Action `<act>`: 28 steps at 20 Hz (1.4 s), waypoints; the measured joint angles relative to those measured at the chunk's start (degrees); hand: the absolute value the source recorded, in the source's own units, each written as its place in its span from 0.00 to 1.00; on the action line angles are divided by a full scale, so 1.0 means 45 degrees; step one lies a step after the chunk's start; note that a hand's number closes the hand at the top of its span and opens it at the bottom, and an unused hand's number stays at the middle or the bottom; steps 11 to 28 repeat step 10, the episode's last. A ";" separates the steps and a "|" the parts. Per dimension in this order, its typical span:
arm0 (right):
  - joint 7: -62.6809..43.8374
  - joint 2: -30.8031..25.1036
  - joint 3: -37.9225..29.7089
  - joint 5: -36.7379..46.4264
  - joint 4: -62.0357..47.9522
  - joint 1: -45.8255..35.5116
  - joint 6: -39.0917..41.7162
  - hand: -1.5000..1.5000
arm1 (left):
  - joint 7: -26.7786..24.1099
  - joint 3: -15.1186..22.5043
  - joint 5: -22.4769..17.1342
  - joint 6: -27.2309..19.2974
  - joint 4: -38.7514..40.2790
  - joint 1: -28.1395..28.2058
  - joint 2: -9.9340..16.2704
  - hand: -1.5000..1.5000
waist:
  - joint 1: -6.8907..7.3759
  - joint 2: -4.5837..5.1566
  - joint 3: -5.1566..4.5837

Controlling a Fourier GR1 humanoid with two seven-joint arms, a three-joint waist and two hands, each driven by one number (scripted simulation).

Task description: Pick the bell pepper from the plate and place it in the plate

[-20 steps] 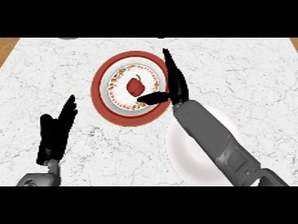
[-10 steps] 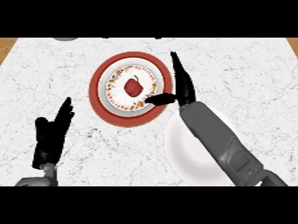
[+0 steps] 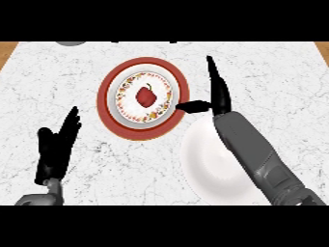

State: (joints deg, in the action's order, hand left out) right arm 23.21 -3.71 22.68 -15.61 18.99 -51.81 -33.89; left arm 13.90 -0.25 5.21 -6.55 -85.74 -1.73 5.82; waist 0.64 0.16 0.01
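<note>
My right robot hand [image 3: 217,94] sits fingers straight, thumb out, holding nothing; pepper [image 3: 146,96] just left on red plate [image 3: 110,113], ungrasped. Left robot hand [image 3: 59,147] rests open.

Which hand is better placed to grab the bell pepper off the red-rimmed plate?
The right hand: open, just right of the red-rimmed plate holding the bell pepper. The left hand rests lower left.

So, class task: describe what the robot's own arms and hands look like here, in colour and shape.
Both forearms are smooth grey, rounded casings. The right forearm looks broad and tapers toward its black right hand. The black left hand has long, slim fingers. No cables or markings show.
</note>
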 measured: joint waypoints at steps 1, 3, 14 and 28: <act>-0.0071 -0.0091 -0.0123 0.0068 -0.0038 -0.0041 -0.0037 0.00 | -0.0102 -0.0071 0.0000 0.0015 0.0250 -0.0101 0.0013 0.50 | -0.0009 0.0001 0.0001; 0.0210 -0.0171 -0.0394 0.0161 -0.0119 0.0264 -0.0190 0.00 | -0.0184 0.0017 0.0062 -0.0010 0.0133 0.0094 -0.0075 0.50 | -0.0002 -0.0001 0.0000; 0.0457 -0.0483 -0.1231 0.0721 -0.0573 0.0424 -0.0037 0.00 | 0.0076 0.0083 0.0294 -0.0104 -0.0057 -0.0014 -0.0165 0.50 | 0.0023 0.0008 0.0001; 0.0457 -0.0483 -0.1231 0.0721 -0.0573 0.0424 -0.0037 0.00 | 0.0076 0.0083 0.0294 -0.0104 -0.0057 -0.0014 -0.0165 0.50 | 0.0023 0.0008 0.0001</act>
